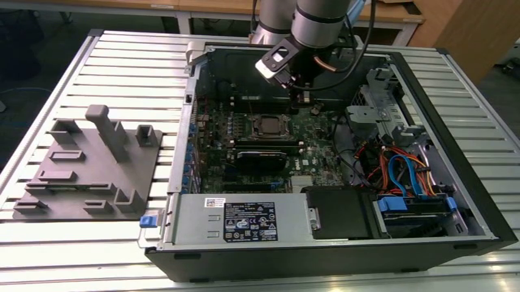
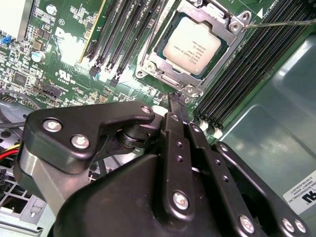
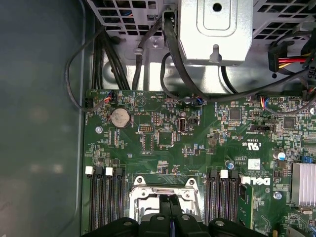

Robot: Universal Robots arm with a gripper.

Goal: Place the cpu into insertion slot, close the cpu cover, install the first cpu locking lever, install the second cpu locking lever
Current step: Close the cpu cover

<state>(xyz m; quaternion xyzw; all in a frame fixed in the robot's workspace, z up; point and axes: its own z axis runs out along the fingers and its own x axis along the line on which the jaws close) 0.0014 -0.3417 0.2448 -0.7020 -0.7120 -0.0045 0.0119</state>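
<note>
printed matter: black-and-white sticker (image 1: 249, 220) on the near power supply (image 1: 193, 219); grey lettering on the cpu (image 2: 193, 45) top; white logo (image 3: 256, 181) and marks on the green board (image 3: 163, 148).

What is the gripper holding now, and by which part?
Nothing, as far as shows: in the second wrist view the gripper has its jaws pressed together, tips at the edge of the cpu cover.

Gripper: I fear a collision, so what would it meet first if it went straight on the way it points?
Probably the near edge of the thin square silver metal cpu cover, lying around the silvery square cpu; the black gripper hangs close by it, depth unclear.
</note>
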